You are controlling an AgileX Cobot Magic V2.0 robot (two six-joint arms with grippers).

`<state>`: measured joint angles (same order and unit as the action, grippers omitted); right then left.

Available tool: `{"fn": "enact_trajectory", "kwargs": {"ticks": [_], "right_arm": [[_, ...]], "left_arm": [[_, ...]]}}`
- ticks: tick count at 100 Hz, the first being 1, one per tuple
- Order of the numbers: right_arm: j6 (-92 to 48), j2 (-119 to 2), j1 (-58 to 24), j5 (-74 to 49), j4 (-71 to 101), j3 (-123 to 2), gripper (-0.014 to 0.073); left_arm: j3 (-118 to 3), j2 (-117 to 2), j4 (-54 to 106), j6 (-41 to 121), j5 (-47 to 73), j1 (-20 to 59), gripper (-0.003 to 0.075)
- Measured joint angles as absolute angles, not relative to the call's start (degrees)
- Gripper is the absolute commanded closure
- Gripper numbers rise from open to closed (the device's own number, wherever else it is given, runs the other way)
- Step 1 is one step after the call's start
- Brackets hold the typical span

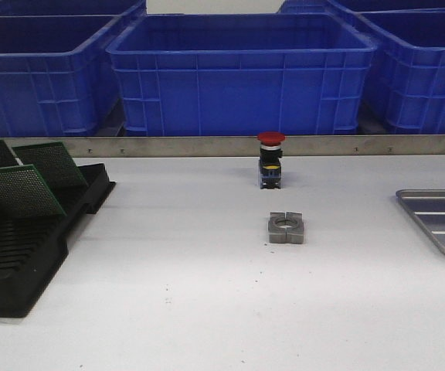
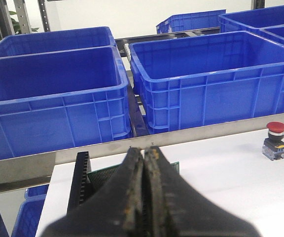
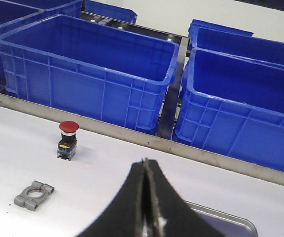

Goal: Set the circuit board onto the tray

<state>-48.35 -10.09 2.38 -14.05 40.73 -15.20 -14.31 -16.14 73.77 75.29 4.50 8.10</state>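
Note:
Green circuit boards (image 1: 22,189) stand tilted in a black slotted rack (image 1: 22,255) at the table's left. The silver-grey tray (image 1: 431,212) lies at the right edge, cut off by the frame; a small green piece shows on it there, too little to identify. Neither gripper shows in the front view. In the left wrist view my left gripper (image 2: 144,151) is shut with nothing seen between its jaws, above the rack (image 2: 78,177) and a green board (image 2: 102,175). In the right wrist view my right gripper (image 3: 143,162) is shut and empty, above the tray's rim (image 3: 230,217).
A red-capped push button (image 1: 270,158) stands mid-table near the back and a grey metal clamp block (image 1: 286,228) lies in front of it. Big blue bins (image 1: 238,73) stand behind a metal rail (image 1: 207,145) along the table's far edge.

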Motion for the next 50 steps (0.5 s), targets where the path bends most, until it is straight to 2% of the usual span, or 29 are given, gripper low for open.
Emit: {"fn": "enact_trajectory", "kwargs": {"ticks": [15, 26, 36, 50], "right_arm": [[-48.3, -10.1, 2.4, -14.0, 40.7, -15.2, 0.0654], [-48.3, -10.1, 2.4, -14.0, 40.7, -15.2, 0.0654], [-48.3, -10.1, 2.4, -14.0, 40.7, -15.2, 0.0654], [-48.3, -10.1, 2.4, -14.0, 40.7, -15.2, 0.0654]], "left_arm": [[-14.2, -16.1, 73.2, 75.3, 4.4, 8.1, 0.0737], [-12.9, -16.0, 66.9, 71.6, 2.3, 8.1, 0.0737], [-10.7, -14.9, 52.7, 56.5, 1.6, 7.7, 0.0737], [-6.3, -12.0, 25.5, 25.7, 2.0, 4.7, 0.0737]]}}
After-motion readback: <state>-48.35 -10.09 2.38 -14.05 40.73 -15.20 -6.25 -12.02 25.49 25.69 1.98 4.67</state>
